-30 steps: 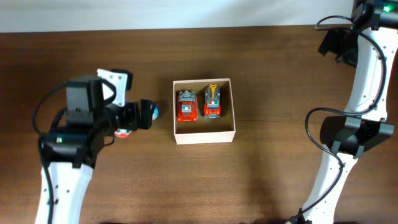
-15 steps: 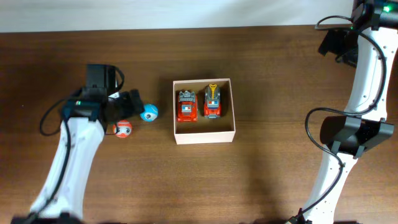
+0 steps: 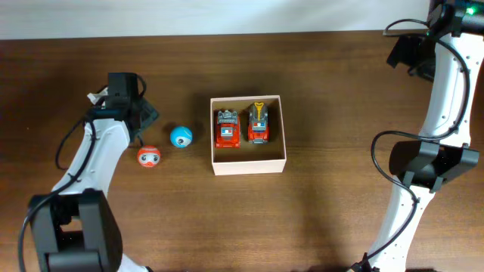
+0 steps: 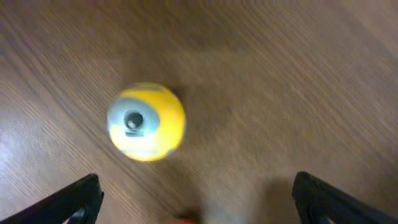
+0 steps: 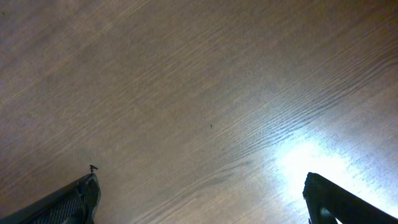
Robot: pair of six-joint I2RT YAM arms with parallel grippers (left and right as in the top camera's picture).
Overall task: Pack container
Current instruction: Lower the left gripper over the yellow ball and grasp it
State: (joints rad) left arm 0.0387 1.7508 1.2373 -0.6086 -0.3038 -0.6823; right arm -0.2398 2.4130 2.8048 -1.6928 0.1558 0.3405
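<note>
The container (image 3: 249,165), a small cream-walled cardboard box, sits at the table's middle with two red toy trucks inside, one on the left (image 3: 228,128) and one on the right (image 3: 259,125). A blue ball (image 3: 180,137) and a red ball (image 3: 149,156) lie on the table left of it. My left gripper (image 3: 142,119) is open and empty, up and left of both balls. In the left wrist view the left gripper (image 4: 202,208) hovers near a yellow ball with a grey face (image 4: 146,121); this ball is hidden in the overhead view. My right gripper (image 5: 202,199) is open over bare wood.
The right arm (image 3: 446,98) stands along the table's right side, far from the box. The table's far edge (image 3: 227,33) meets a white wall at the top. A sliver of red (image 4: 186,219) shows at the left wrist view's bottom edge.
My left gripper has drawn back left, away from the blue ball, which now lies uncovered. The right arm has not moved.
</note>
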